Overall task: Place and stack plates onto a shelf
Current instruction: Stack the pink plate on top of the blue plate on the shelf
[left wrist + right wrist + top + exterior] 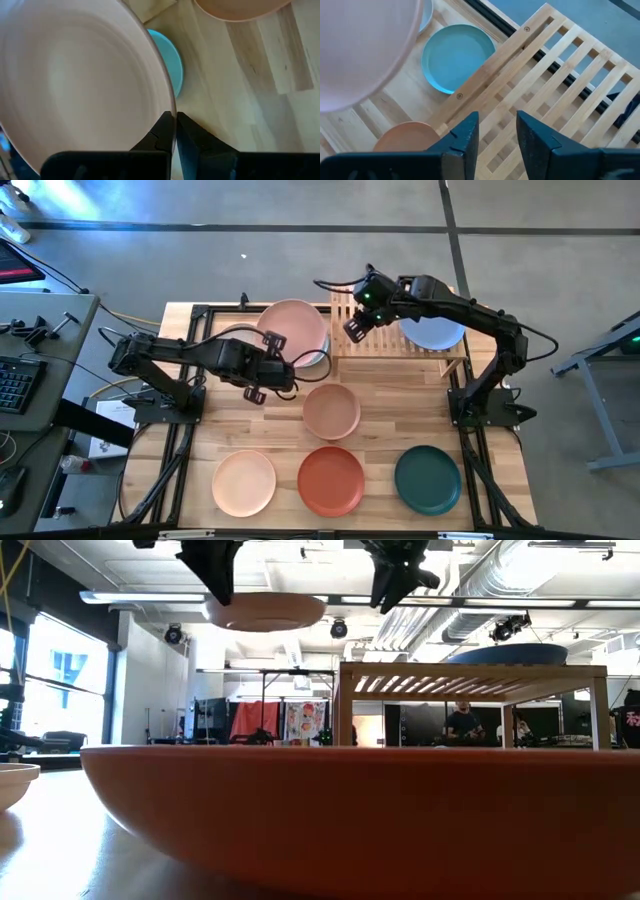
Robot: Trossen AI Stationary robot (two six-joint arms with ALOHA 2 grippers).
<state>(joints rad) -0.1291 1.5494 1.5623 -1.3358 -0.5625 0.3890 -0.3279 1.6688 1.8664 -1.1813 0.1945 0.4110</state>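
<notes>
- Left gripper [175, 131], jaws pinched shut on the pink plate [293, 328] rim, holds it aloft upper centre, beside the shelf [375, 340].
- Plate looks rigid, smooth, likely slippery; edge grip suits.
- Right gripper [496, 135], jaws apart and empty, hovers over the slats.

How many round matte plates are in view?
8: pink one held by left gripper, pale sage beneath it, pale one to its left, blue on the wooden shelf, tan-pink, peach, orange-red, dark green on the table. Another may be hidden.
</notes>
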